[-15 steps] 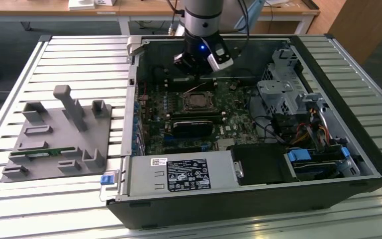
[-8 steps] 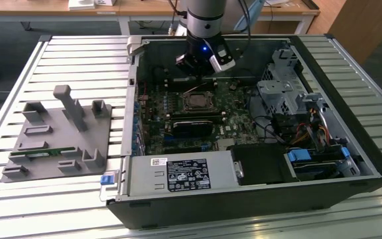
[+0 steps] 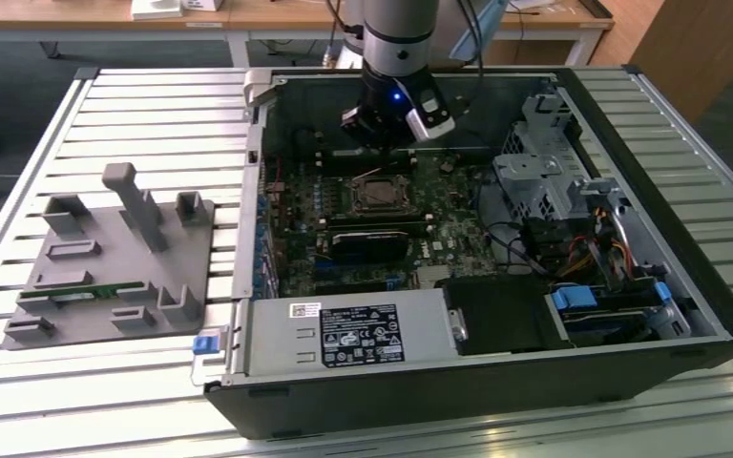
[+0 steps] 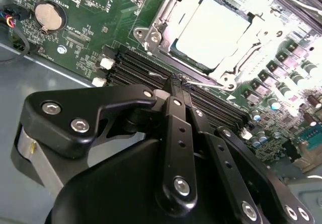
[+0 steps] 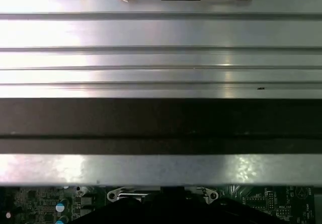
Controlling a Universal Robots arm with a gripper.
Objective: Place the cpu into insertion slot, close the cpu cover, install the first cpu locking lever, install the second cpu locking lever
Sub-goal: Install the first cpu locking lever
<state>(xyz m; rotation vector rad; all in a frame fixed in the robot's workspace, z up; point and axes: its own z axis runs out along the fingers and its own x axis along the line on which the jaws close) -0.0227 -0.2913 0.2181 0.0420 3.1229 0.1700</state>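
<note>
A slatted metal table (image 3: 150,105) carried the open computer case (image 3: 494,382), which lay on its side toward the exterior view's right half of the table, with a grey plastic fixture (image 3: 112,272) of upright posts sitting on the slats near the table's left edge. Inside the case the green motherboard (image 3: 341,229) covered the floor, a drive cage (image 3: 538,186) stood at the case's right wall, and a power supply (image 3: 347,334) with a white label filled the near edge. The arm (image 3: 399,38) came down from the far edge of the case, and its gripper (image 4: 176,85) hung just above the board, close to the far side of the socket. In the second wrist view the two black fingers (image 4: 173,133) were pressed together at their tips, clenched with nothing between them, and the tips hovered right over the dark memory slots (image 4: 146,70) beside the socket; whether they touched the board I could not tell. The insertion slot (image 4: 211,32) sat near the middle of the motherboard, toward the case's far wall. The cpu (image 4: 209,32) lay flat in it, its pale metal top bright under the light, and the cpu cover (image 4: 156,27) lay down around it as a silver frame. A round coin cell (image 4: 49,16) sat nearby on the board.
</note>
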